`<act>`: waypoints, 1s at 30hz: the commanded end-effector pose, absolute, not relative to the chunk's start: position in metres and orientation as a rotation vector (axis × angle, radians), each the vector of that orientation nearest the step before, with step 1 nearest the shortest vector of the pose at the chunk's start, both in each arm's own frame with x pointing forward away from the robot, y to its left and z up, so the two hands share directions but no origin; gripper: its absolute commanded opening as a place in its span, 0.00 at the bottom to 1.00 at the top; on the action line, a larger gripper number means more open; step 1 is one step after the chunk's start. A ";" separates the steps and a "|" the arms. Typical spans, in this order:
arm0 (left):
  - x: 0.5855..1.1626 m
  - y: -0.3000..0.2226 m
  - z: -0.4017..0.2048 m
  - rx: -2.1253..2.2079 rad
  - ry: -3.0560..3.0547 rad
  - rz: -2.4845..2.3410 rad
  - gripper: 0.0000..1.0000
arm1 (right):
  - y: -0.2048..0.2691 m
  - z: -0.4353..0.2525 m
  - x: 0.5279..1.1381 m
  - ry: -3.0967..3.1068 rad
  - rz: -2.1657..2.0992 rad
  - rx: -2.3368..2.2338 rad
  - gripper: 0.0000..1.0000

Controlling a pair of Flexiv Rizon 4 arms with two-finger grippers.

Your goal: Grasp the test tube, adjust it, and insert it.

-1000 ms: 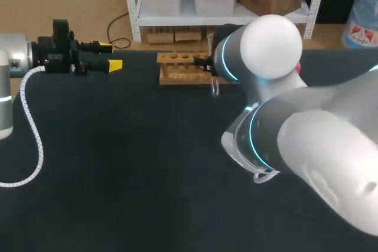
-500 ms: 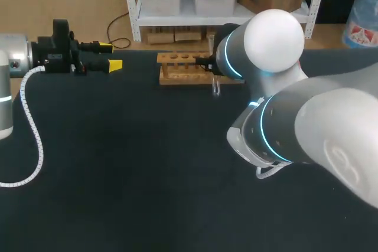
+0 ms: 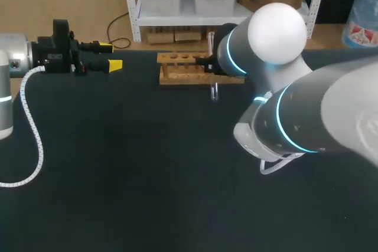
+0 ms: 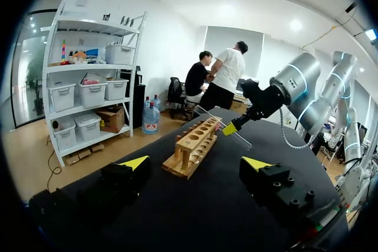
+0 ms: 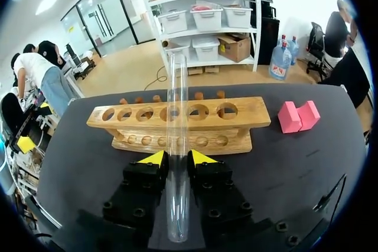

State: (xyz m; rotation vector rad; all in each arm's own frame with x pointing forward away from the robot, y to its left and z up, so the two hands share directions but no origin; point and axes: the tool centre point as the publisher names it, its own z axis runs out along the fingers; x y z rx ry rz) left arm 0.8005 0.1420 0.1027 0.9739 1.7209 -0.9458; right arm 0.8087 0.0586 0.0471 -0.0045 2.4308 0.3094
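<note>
My right gripper (image 5: pixel 177 159) pinches the tube (image 5: pixel 177 122) near the rack (image 5: pixel 248 110); left gripper (image 4: pixel 195 163) wide open, empty. Pink block (image 5: pixel 298 116) on black table (image 5: pixel 295 169).

Clear test tube (image 5: pixel 176 87) held tilted near wooden rack (image 5: pixel 239 111).

hand (image 5: pixel 177 159) gripping clear test tube (image 5: pixel 177 146) — wooden rack (image 5: pixel 180 123) ahead, pink block (image 5: pixel 298 116)

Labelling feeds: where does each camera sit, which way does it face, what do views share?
Head: above and behind, looking down on the table; left arm and right arm show.
Left wrist: faces the wooden rack past its open left tool.
Right wrist: faces the rack; right tool shut on the test tube.
All share rack and test tube.
</note>
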 end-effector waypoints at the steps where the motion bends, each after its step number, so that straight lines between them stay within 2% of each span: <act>1: 0.799 0.142 0.102 0.972 1.716 -0.944 1.00 | 0.056 0.046 0.813 2.511 0.341 -0.023 0.00; 30: 0.799 0.142 0.102 0.972 1.716 -0.944 1.00 | 0.062 0.035 0.812 2.615 0.390 -0.107 0.00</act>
